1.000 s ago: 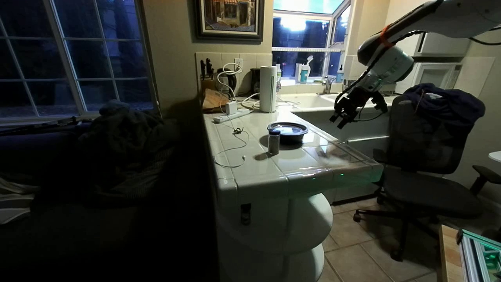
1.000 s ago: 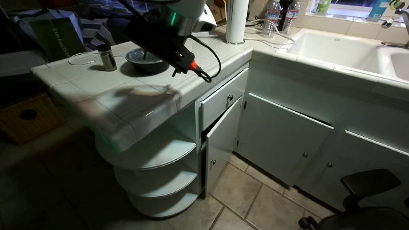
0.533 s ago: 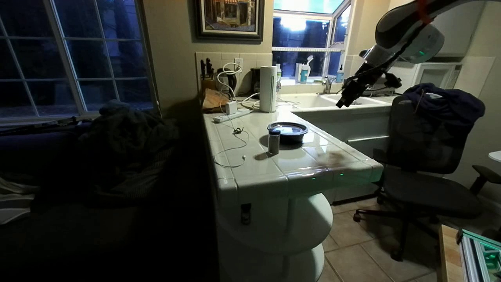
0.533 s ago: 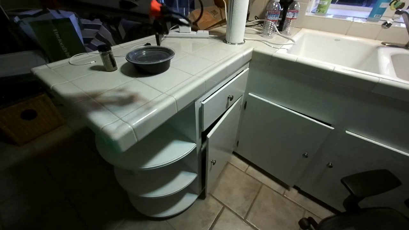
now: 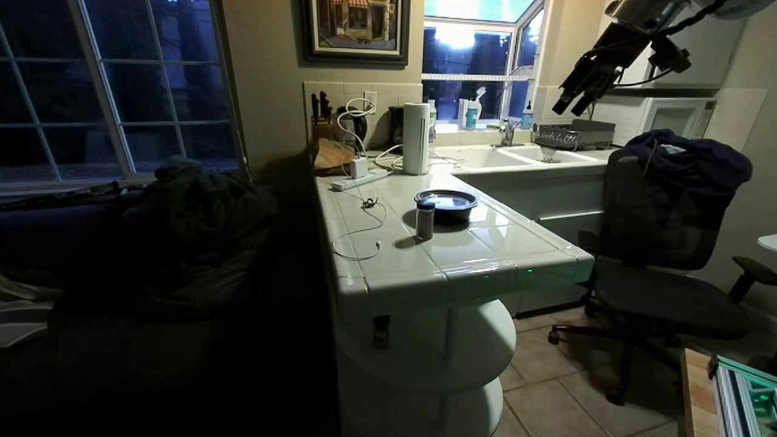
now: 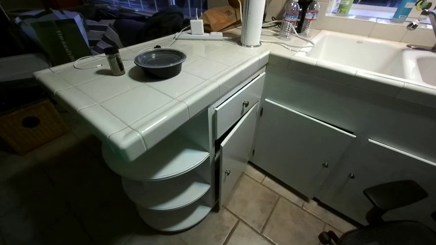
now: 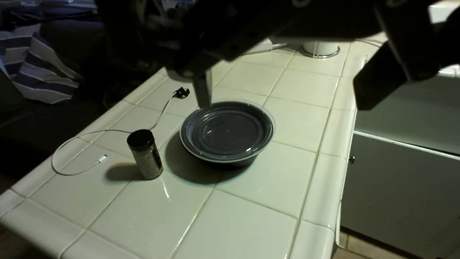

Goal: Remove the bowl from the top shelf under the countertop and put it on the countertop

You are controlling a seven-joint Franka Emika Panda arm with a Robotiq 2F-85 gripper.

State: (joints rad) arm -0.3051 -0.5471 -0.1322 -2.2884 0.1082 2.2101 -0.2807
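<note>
The bowl, dark and round with a paler rim, stands upright on the white tiled countertop (image 6: 143, 102). It shows in both exterior views (image 5: 449, 213) (image 6: 160, 66) and in the wrist view (image 7: 228, 133). My gripper (image 5: 570, 110) is raised well above the countertop, apart from the bowl. In the wrist view my gripper (image 7: 285, 107) has its fingers wide apart with nothing held between them. The top shelf (image 6: 173, 158) lies under the countertop's end; its back part is hidden. My gripper is out of an exterior view that looks toward the shelves.
A jar with a dark lid (image 7: 145, 154) stands beside the bowl. A thin white cable (image 5: 364, 233) lies near it. A paper-towel roll (image 6: 252, 23) stands farther back. A small dark item (image 5: 380, 332) is on the shelf. A cabinet door (image 6: 238, 153) is ajar. An office chair (image 5: 661, 243) stands beside the unit.
My gripper has risen and moved away from the countertop, leaving an exterior view. Its shadow has gone from the tiles. The bowl and jar have not moved.
</note>
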